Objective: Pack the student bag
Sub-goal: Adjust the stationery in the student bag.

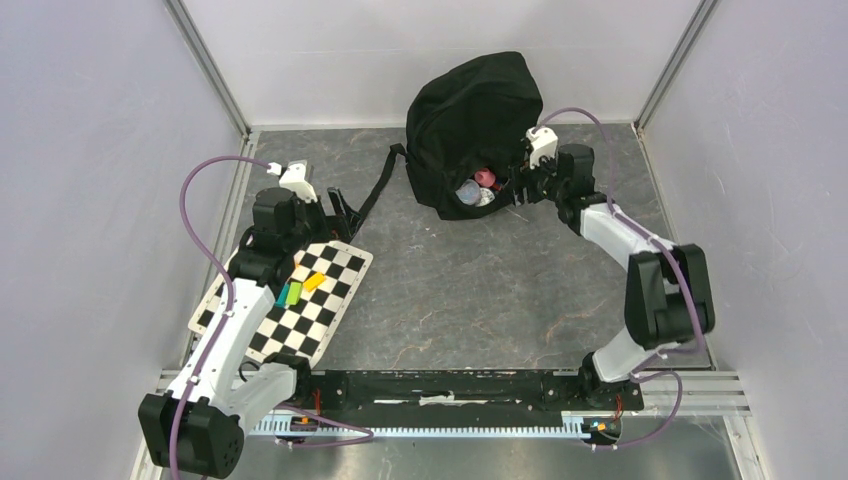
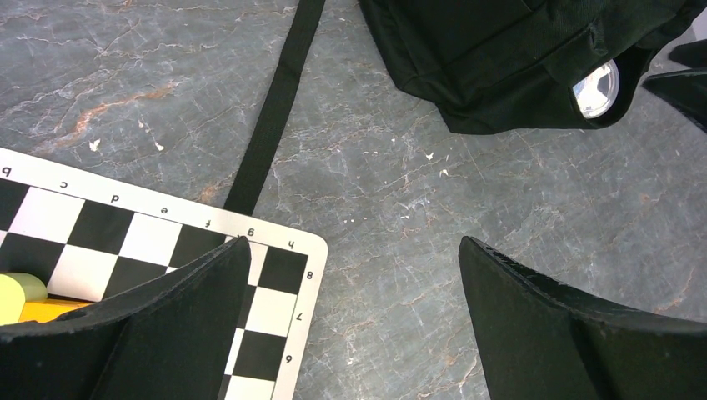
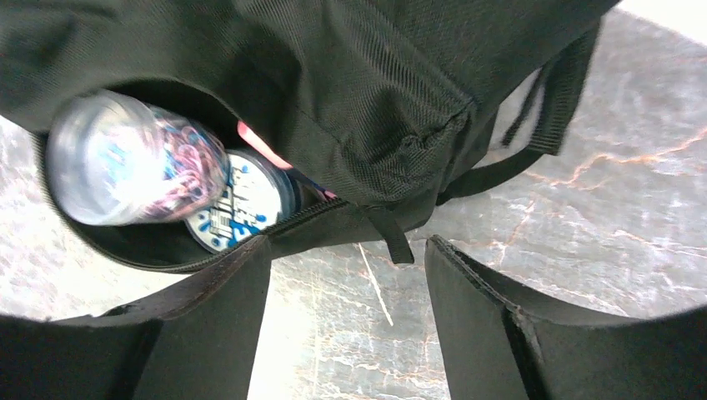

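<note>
Nearest, the left gripper [image 2: 352, 250] hangs wide open and empty over the black-and-white checkered board [image 1: 345, 270]. Farther on, the right gripper [image 3: 348, 246], also spread and empty, faces the large black fabric student bag [image 1: 470, 100]. The bag sits at the far middle, long axis near-to-far, mouth toward the arms.

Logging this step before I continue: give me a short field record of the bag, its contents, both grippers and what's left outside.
bag: black backpack, far side, mouth open toward the arms
inside: clear jar of paper clips, round blue-and-white container, pink item
right gripper: open, empty, at the bag's mouth
left gripper: open, empty, above the chessboard corner
outside: small coloured blocks on chessboard; strap lying loose, reaching the board
</note>
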`<state>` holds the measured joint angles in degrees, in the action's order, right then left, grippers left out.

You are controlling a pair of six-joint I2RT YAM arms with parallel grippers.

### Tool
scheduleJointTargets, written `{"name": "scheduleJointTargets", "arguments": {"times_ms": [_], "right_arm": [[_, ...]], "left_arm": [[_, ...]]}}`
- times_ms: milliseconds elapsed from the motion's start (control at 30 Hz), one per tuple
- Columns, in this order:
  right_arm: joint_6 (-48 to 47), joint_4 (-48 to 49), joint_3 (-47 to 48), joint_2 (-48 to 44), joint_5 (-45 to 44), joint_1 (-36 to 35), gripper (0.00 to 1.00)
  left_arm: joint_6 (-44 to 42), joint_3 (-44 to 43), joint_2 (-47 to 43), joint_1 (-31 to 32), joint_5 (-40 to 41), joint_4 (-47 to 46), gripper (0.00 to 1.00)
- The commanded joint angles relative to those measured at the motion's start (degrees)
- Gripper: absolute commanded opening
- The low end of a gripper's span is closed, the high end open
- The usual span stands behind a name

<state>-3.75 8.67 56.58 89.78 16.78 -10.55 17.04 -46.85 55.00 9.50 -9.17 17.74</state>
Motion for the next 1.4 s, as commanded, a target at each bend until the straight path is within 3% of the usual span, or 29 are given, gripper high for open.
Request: {"name": "scheduleJointTargets", "arguments": {"times_ms": [0, 233, 300, 500, 600, 867, 1133, 1267, 1367], "right_arm": [[-12.7, -11.7, 7.5, 6.9, 10.6, 2.3, 0.71], [-21.4, -14.0, 11.8, 12.2, 12.0, 3.3, 0.7], [-22.7, -14.6, 13.6, 13.6, 12.7, 3.4, 0.65], [-25.3, -18.1, 17.7, 15.4, 14.1, 3.3, 0.31], [-25.6, -19.1, 17.9, 14.0, 14.9, 3.0, 0.0], [-23.1, -19.8, 12.1, 6.6, 9.6, -5.0, 0.0], [-20.1, -22.9, 14.3, 8.0, 5.1, -16.8, 0.0], [-15.9, -21.2, 13.5, 8.0, 1.0, -19.1, 0.0], [-11.7, -16.9, 8.9, 4.6, -1.1, -19.1, 0.0]], "left_arm": [[-1.7, -0.4, -0.6, 0.3, 0.1, -0.2, 1.0], [-1.6, -0.4, -0.5, 0.3, 0.0, -0.2, 1.0], [-1.5, -0.4, -0.3, 0.4, -0.1, -0.2, 1.0], [-1.5, -0.5, -0.3, 0.3, -0.1, -0.2, 1.0], [-1.4, -0.4, -0.4, 0.3, -0.2, -0.2, 1.0], [-1.0, -0.4, -0.5, 0.3, -1.1, -0.3, 1.0], [-1.1, -0.1, -0.1, 2.3, -2.4, -1.3, 1.0], [-0.6, 0.0, 0.5, 4.5, -2.2, -2.4, 1.0], [4.4, -0.1, 1.8, 6.7, -2.0, -5.5, 1.0]]}}
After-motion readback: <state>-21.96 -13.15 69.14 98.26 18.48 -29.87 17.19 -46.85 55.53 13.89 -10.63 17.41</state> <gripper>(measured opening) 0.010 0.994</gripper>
